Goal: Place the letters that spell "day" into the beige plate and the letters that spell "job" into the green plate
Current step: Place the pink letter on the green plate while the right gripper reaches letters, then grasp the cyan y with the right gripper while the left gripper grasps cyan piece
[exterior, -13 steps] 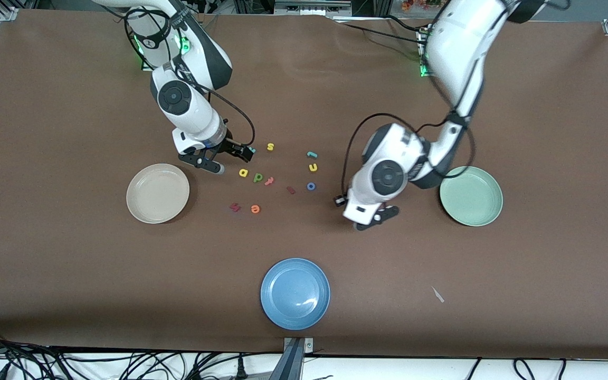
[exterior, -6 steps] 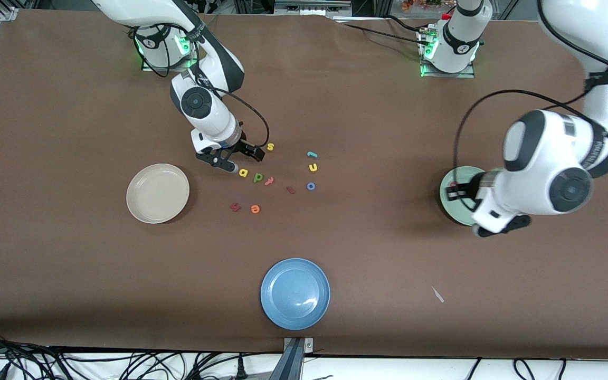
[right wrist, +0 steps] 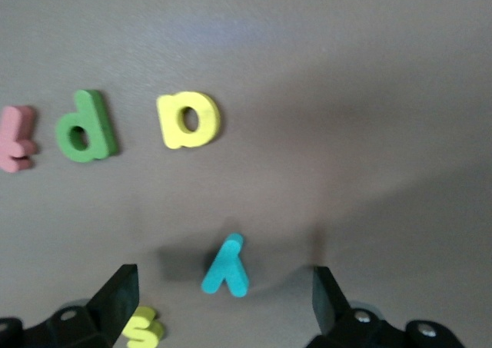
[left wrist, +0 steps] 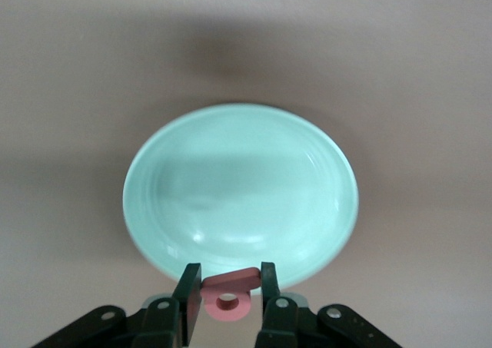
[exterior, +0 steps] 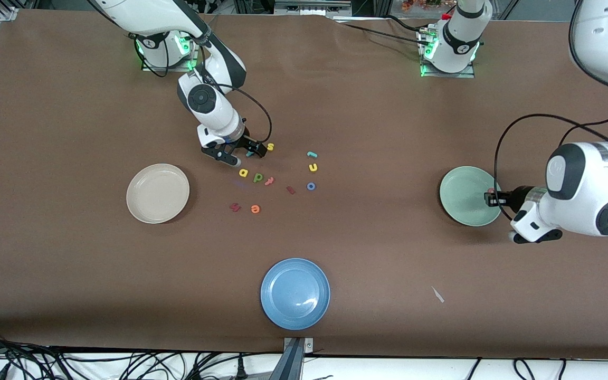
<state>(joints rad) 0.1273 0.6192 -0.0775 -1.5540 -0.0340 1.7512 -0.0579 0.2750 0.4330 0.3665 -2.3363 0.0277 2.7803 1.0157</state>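
Right, my left gripper (left wrist: 226, 296) pinches the pinkish-red b (left wrist: 228, 298) over the rim of the green plate (exterior: 462, 192). It's foam, light and squashy, so gentle flat-side pressure suffices. My right gripper (right wrist: 223, 294) hangs wide open around the teal y (right wrist: 226, 268), near the green d (right wrist: 85, 127) and yellow a (right wrist: 188, 120).

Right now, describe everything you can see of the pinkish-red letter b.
The pinkish-red b is a small, flat, matte letter that looks like foam, with a straight stem and a round bowl with a hole through it. It lies sideways, pinched between the two fingers of the left gripper, which is shut on it. It hangs in the air over the rim of the green plate, touching nothing but the fingers.
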